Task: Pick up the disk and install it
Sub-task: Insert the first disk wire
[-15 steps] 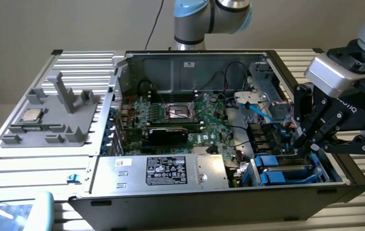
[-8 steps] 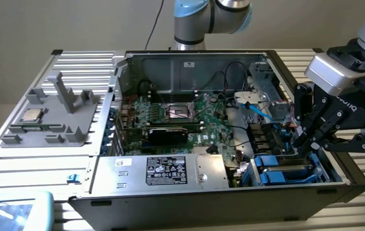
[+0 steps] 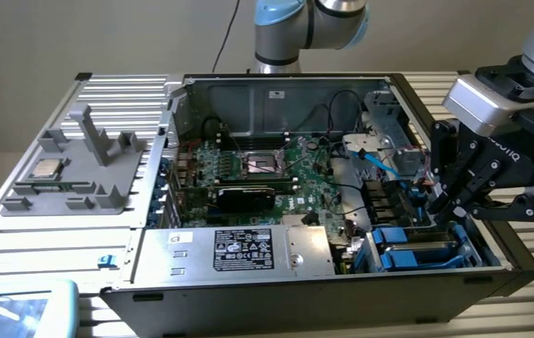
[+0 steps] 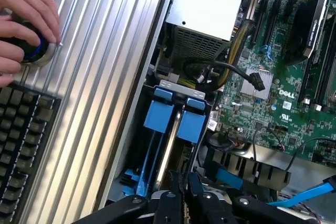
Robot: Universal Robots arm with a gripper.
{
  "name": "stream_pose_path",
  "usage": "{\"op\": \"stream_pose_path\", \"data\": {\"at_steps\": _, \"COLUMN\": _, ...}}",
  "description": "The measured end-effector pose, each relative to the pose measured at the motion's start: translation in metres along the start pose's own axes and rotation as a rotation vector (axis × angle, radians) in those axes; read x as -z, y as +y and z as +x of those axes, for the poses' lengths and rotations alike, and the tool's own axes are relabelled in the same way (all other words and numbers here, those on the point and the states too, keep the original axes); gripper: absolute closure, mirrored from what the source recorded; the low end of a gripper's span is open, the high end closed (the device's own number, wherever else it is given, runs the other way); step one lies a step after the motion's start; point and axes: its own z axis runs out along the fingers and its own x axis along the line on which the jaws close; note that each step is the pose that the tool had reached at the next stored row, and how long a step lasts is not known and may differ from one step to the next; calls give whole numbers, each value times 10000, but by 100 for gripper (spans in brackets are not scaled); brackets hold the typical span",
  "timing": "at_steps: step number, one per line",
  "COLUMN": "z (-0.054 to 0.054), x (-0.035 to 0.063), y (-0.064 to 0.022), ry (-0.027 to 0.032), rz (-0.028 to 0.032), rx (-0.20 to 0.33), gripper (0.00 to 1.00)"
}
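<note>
Over bay (image 4: 176,84), end effector (image 4: 182,183), disk (image 4: 167,153) half hidden

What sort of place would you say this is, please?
Most likely a robotics lab bench set up for computer assembly: an open desktop computer case sits on a ribbed metal table, a robot arm reaches over it, and a person's hand rests on a control knob beside a keyboard.

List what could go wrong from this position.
1. The shut gripper hangs close over two blue disk frames standing side by side in the drive bay. An off-centre push might jam one frame against the other.
2. The blue cable and the black cable lie near the bay and could snag.
3. A hand is on the ribbed table beside the bay, possibly within the arm's sweep.
</note>
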Motion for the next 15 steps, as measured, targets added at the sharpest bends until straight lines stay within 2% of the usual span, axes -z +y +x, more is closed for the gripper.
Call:
{"op": "stream_pose_path", "data": {"at_steps": 8, "z": 0, "x": -16, "y": -2, "ry": -103, "rz": 24, "rx": -1262, "gripper": 84}}
{"op": "stream_pose_path", "data": {"at_steps": 15, "z": -19, "x": -38, "y": -9, "ry": -117, "rz": 28, "rx": -1519, "gripper": 84}}
